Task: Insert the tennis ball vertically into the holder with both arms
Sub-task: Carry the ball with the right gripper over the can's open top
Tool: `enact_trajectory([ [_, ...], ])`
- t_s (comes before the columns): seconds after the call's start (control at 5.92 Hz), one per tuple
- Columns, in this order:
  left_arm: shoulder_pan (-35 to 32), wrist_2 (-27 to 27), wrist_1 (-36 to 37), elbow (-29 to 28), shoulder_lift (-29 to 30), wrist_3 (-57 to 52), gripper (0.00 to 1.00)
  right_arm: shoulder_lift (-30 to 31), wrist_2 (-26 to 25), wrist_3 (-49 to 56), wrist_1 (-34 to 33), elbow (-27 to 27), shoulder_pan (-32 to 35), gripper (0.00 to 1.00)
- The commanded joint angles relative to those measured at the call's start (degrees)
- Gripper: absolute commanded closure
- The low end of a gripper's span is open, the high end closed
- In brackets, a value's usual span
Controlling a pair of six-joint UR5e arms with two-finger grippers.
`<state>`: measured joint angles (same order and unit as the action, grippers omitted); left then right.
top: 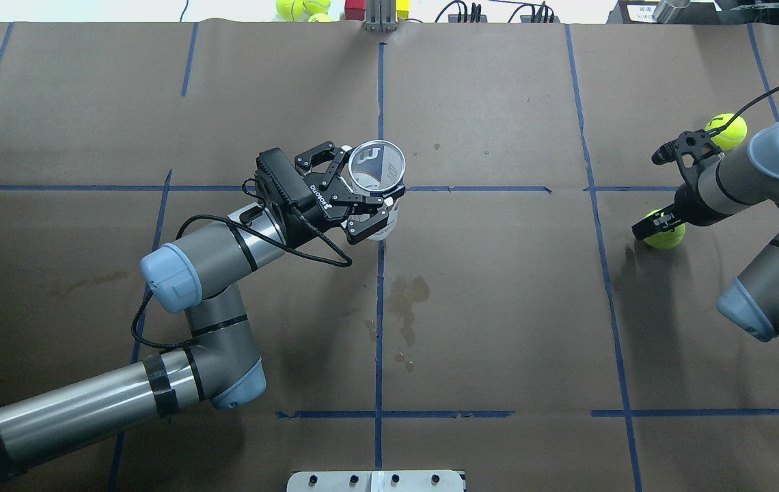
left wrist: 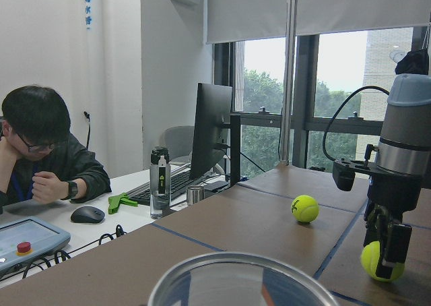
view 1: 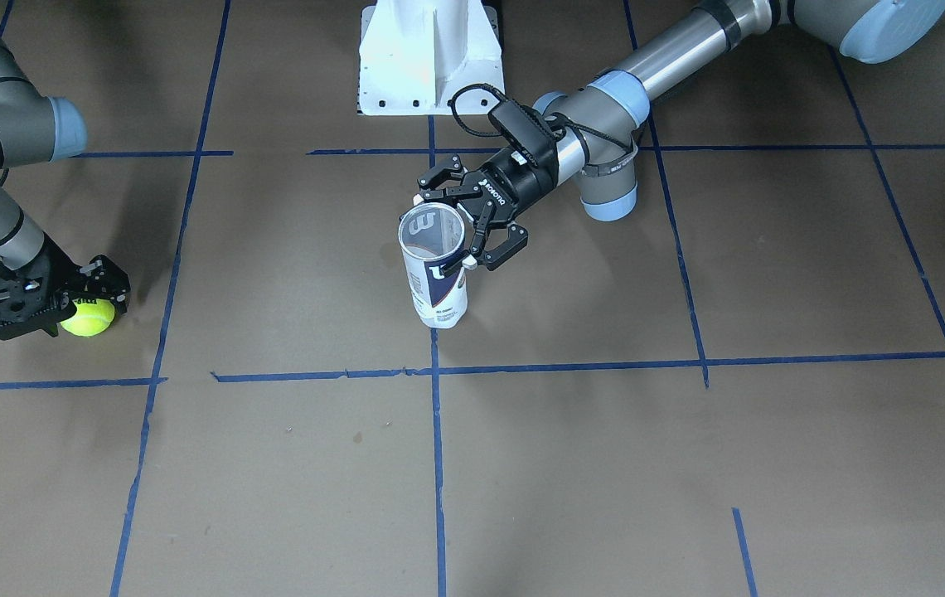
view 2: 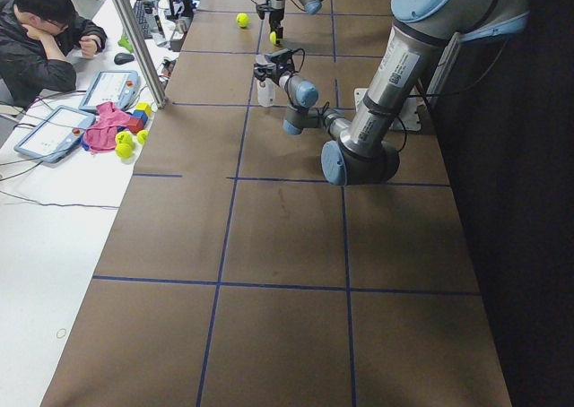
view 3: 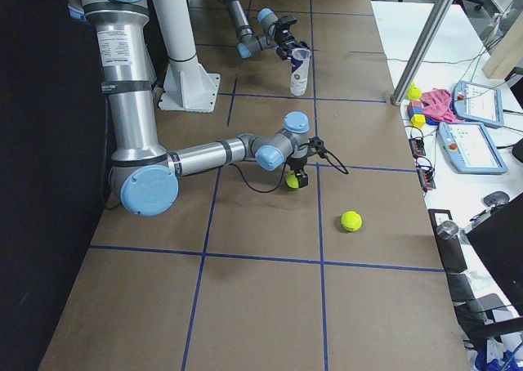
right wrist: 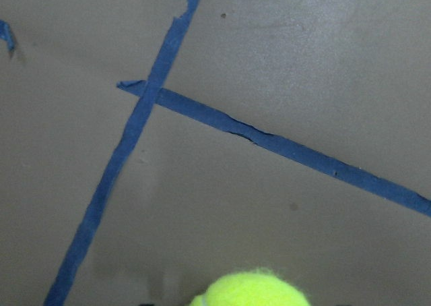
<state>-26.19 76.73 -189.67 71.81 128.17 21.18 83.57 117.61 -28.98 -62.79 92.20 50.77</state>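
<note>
Our left claw (view 1: 442, 231) is clenched on the clear plastic cylindrical can (view 1: 438, 286) with a white and navy label. Its pads press opposite sides near the rim. The can stands upright between the fingers, mouth up, above the brown paper-covered table (view 1: 605, 464). Our right claw (view 1: 81, 308) is closing on a fuzzy yellow-green tennis ball (view 1: 89, 317) low at the table. A second yellow-green ball (top: 728, 130) lies loose near that claw.

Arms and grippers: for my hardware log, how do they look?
The left arm and right arm are grey tubes with pale blue joint caps and black wrist cables. The left gripper and right gripper are black, two-fingered; the left has white lettering.
</note>
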Motion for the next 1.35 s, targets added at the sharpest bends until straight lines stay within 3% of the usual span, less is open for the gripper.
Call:
enact_trajectory([
  [0.0,0.00,0.00,0.00,0.00,0.06,0.00,0.15,0.46,-0.36,0.07,0.03,0.52,0.03,0.54],
  [0.17,0.00,0.00,0.00,0.00,0.15,0.00,0.15,0.37,-0.01,-0.11,-0.49,4.27,0.21,0.62],
  [0.34,0.00,0.00,0.00,0.00,0.15,0.00,0.14,-0.41,0.43,-2.20,-1.63,7.87,0.30,0.63],
  [0.51,0.09,0.00,0.00,0.00,0.06,0.00,0.14,-3.90,2.00,-6.83,-7.82,12.52,0.30,0.65],
  [0.85,0.88,0.00,-0.09,0.00,-0.02,0.00,0.14,-17.67,2.36,-15.62,-29.14,19.84,-0.57,0.64],
  [1.18,1.40,-0.09,-0.09,-0.09,-0.46,0.00,0.14,-20.90,2.28,-19.70,-31.87,21.52,-2.24,0.64],
])
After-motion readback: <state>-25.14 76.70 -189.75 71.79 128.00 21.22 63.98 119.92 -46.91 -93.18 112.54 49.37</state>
